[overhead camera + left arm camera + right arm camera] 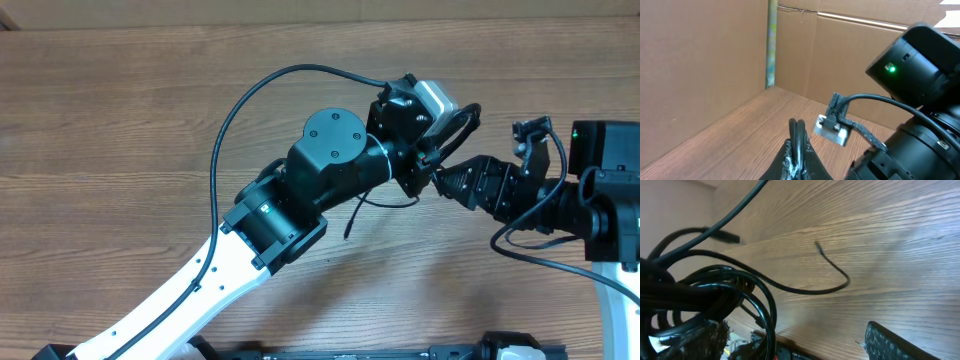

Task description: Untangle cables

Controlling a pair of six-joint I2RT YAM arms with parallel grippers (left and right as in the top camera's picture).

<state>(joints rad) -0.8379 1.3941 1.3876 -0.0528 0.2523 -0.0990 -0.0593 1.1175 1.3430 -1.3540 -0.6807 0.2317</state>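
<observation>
The cables (462, 122) are thin black cords bunched in loops between the two grippers, above the table. My left gripper (435, 155) is shut on several strands of them; in the left wrist view the strands (799, 135) rise out of its closed jaws (799, 162). My right gripper (447, 183) sits just below and right of the bundle. Its fingers stand wide apart (790, 347), with the looped cables (715, 292) against its left finger. One loose cable end (349, 230) hangs down toward the table, also seen in the right wrist view (832, 280).
The wooden table (120, 150) has cardboard walls (700, 55) around it. The thick black arm wire (225, 130) arcs over the left arm. The right arm's wrist and camera housing (920, 65) with a green light is close in front of the left gripper.
</observation>
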